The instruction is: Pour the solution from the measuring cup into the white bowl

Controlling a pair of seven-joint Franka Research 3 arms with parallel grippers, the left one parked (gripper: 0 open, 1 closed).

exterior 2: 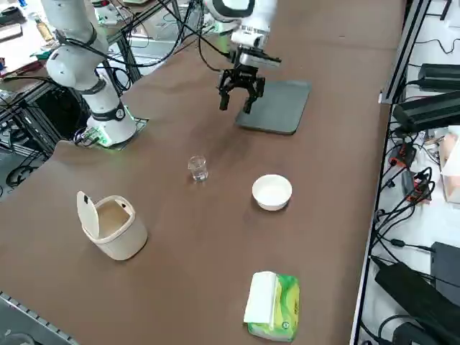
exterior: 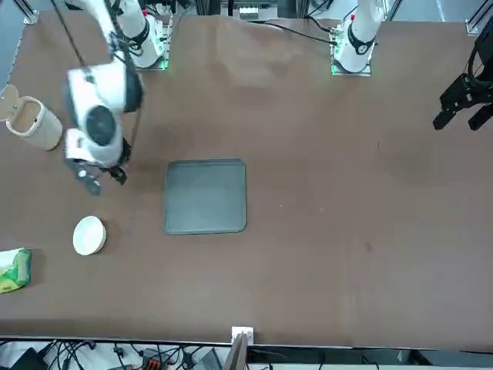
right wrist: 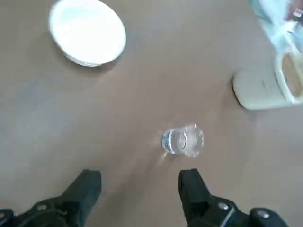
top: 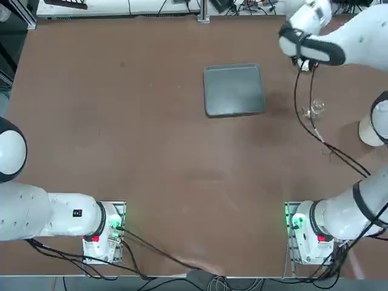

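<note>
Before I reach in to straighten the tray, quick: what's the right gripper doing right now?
Right gripper: open, nothing between its fingers, raised over the table; the measuring cup stands apart from it.

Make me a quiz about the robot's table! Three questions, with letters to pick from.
1. Where is the measuring cup?
A) in the tray
B) on the table
C) in the bowl

2. What colour is the tray?
A) grey
B) red
C) yellow

3. How is the right gripper?
A) shut
B) holding the bowl
C) open and empty

1: B, it stands on the brown tabletop.
2: A, its whole flat surface looks dark grey.
3: C, its fingers are apart above the table with nothing between them.
</note>
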